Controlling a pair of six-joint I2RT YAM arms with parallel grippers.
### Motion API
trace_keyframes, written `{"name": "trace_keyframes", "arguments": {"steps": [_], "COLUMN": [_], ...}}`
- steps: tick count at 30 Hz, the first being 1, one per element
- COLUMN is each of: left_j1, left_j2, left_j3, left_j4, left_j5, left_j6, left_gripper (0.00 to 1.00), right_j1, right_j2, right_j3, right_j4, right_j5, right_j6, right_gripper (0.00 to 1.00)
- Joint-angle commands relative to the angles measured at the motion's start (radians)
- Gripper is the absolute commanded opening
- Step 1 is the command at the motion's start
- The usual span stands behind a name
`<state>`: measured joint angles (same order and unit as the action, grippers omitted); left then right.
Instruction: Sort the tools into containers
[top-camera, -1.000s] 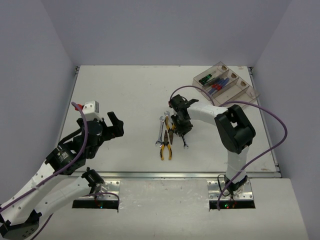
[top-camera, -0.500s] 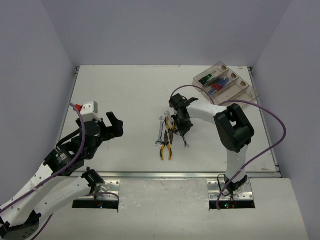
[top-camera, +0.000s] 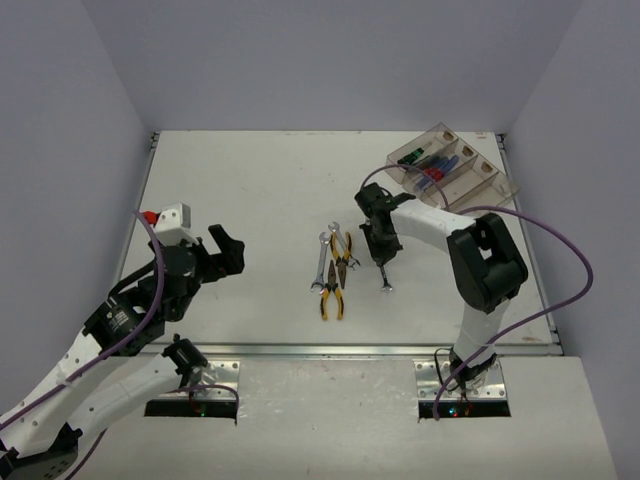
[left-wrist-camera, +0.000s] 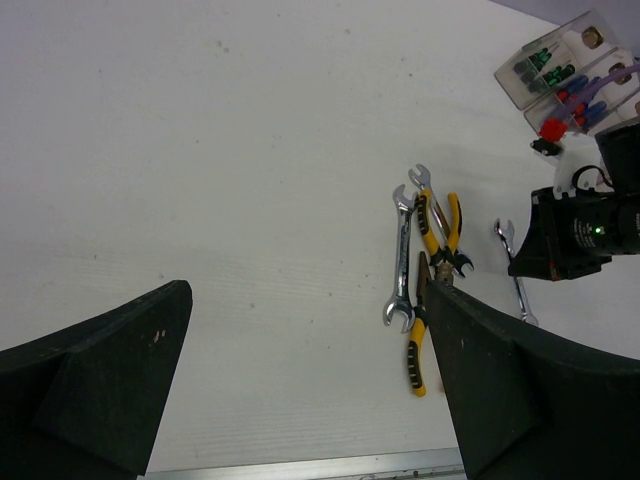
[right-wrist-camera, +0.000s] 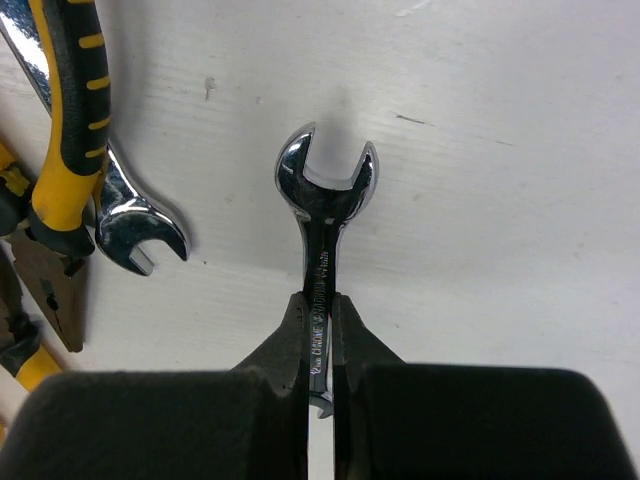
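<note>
Small silver wrench (right-wrist-camera: 322, 215) is being gripped by its shank in the right tool (right-wrist-camera: 320, 335), head sticking out ahead of it, pliers (right-wrist-camera: 65, 110) lying just beside on the tabletop (right-wrist-camera: 500, 200).

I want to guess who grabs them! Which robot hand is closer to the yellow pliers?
Right. The right gripper, shut on a small wrench, sits just beside the pliers; the left gripper is far off.

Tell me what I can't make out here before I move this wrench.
- Right wrist: rear end of the small silver wrench, hidden by the right gripper.
- Left wrist: the clear smoky plastic four-bin tray, cut off by the right edge.
- Top: how many blue-and-red and black-and-green screwdrivers lie in it, too small.
</note>
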<state>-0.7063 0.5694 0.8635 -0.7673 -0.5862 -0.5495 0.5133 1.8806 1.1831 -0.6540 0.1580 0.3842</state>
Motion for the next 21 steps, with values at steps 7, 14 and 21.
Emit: {"name": "trace_keyframes", "arguments": {"steps": [7, 14, 21], "left_j1": [0.008, 0.008, 0.008], "left_j2": [0.003, 0.006, 0.023], "left_j3": [-0.001, -0.001, 0.0], "left_j4": [0.034, 0.031, 0.03], "left_j5": [-0.011, -0.02, -0.018], "left_j6": [0.008, 0.002, 0.0], "left_gripper": [1.0, 1.0, 1.0], "right_j1": [-0.16, -0.396, -0.563], "right_j2": [-0.181, -0.183, -0.03], "right_j3": [0.029, 0.182, 0.397], "right_j4": [0.014, 0.063, 0.077], "right_j5": [0.038, 0.046, 0.088], "right_j6": [0.045, 0.122, 0.258], "right_gripper": [0.0, 0.0, 0.0]}}
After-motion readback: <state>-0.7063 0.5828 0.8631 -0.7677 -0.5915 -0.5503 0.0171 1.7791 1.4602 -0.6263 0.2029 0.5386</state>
